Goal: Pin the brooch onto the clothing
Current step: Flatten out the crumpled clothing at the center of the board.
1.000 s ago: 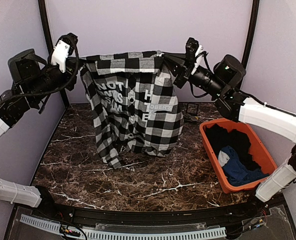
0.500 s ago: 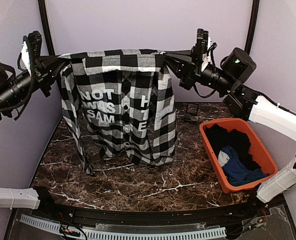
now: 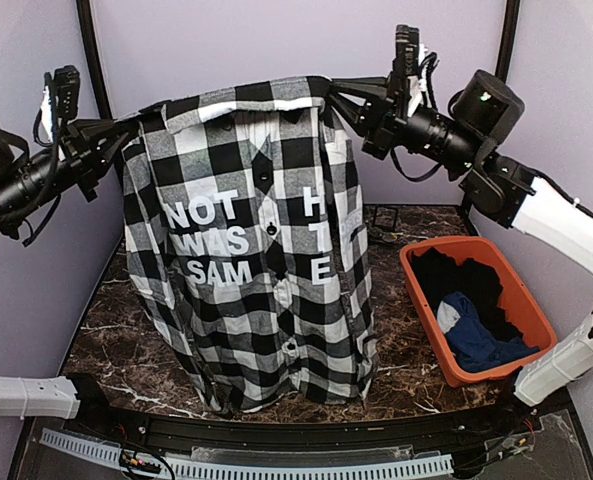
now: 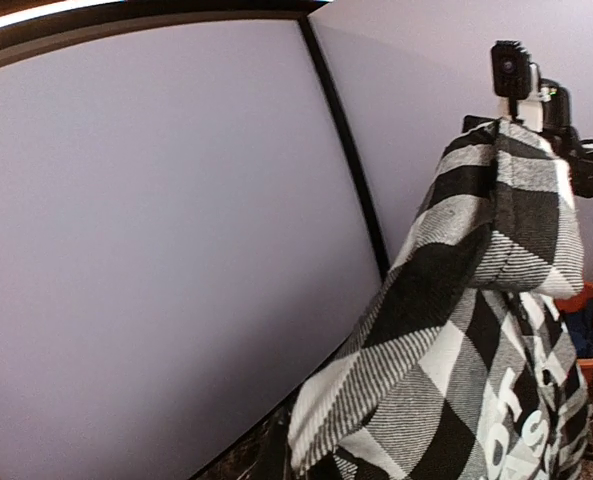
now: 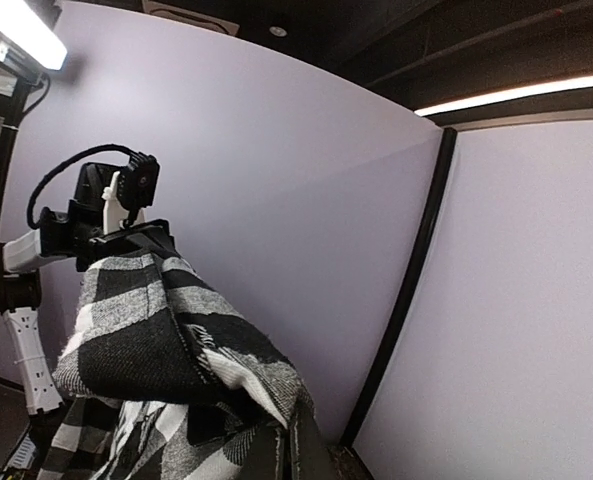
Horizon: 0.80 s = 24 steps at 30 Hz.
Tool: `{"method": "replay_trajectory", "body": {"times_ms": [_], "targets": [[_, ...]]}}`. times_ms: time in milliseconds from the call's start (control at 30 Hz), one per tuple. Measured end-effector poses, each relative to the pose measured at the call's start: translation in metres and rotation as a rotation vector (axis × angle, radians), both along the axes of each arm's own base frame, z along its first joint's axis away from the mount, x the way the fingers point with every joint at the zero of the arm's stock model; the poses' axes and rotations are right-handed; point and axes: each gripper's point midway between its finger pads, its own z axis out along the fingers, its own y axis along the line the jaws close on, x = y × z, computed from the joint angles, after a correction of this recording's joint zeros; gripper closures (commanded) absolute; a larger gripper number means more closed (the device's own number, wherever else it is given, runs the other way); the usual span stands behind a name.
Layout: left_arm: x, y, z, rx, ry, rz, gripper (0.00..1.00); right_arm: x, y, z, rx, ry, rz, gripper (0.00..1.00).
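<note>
Three views, one checked shirt
High rear camera looks down on it; both wrist cameras, tight against it, face each other.

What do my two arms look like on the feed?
The left arm and right arm: white lower links, black cylindrical joints, looped black cables. Each wrist carries a white bracket with a black camera. A green light shows on the right arm.

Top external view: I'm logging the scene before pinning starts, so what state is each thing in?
checked shirt: hanging spread out, held up by its shoulders, lettering toward the camera.
left gripper: shut on the checked shirt.
right gripper: shut on the checked shirt.
orange bin: upright, holding dark clothes.
blue garment: crumpled in the orange bin.
</note>
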Motion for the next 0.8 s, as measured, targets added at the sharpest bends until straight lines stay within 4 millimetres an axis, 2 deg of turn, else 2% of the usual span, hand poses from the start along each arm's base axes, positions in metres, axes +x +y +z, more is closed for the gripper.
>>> {"method": "replay_trajectory", "body": {"times_ms": [100,200,267,300,333,433,500,567,633,700,767,800], "targets": [[0.046,0.013,-0.022,0.018,0.083,0.224,0.99,0.048,0.014,-0.018,-0.032,0.070,-0.139,1.00],[0.091,0.023,-0.071,0.087,0.187,0.420,0.99,0.110,0.025,-0.057,-0.095,0.160,-0.262,1.00],[0.128,0.030,-0.121,0.158,0.293,0.543,0.99,0.163,0.032,-0.103,-0.162,0.244,-0.345,1.00],[0.140,0.032,-0.140,0.181,0.333,0.579,0.99,0.180,0.036,-0.125,-0.192,0.275,-0.366,1.00],[0.158,0.037,-0.169,0.215,0.396,0.629,0.99,0.201,0.041,-0.151,-0.227,0.310,-0.392,1.00],[0.200,0.058,-0.251,0.317,0.565,0.777,1.00,0.245,0.062,-0.232,-0.337,0.393,-0.430,1.00],[0.220,0.071,-0.299,0.385,0.653,0.859,0.99,0.269,0.077,-0.293,-0.418,0.444,-0.444,1.00],[0.236,0.082,-0.347,0.445,0.738,0.921,0.99,0.287,0.088,-0.344,-0.482,0.486,-0.453,1.00],[0.249,0.090,-0.389,0.496,0.812,0.963,0.99,0.301,0.097,-0.383,-0.519,0.514,-0.457,1.00],[0.260,0.094,-0.414,0.526,0.850,0.995,0.99,0.309,0.102,-0.408,-0.540,0.531,-0.461,1.00],[0.272,0.096,-0.429,0.540,0.865,1.024,0.99,0.315,0.104,-0.419,-0.544,0.536,-0.470,1.00],[0.277,0.096,-0.432,0.543,0.864,1.036,0.99,0.319,0.104,-0.419,-0.538,0.532,-0.475,1.00]]}}
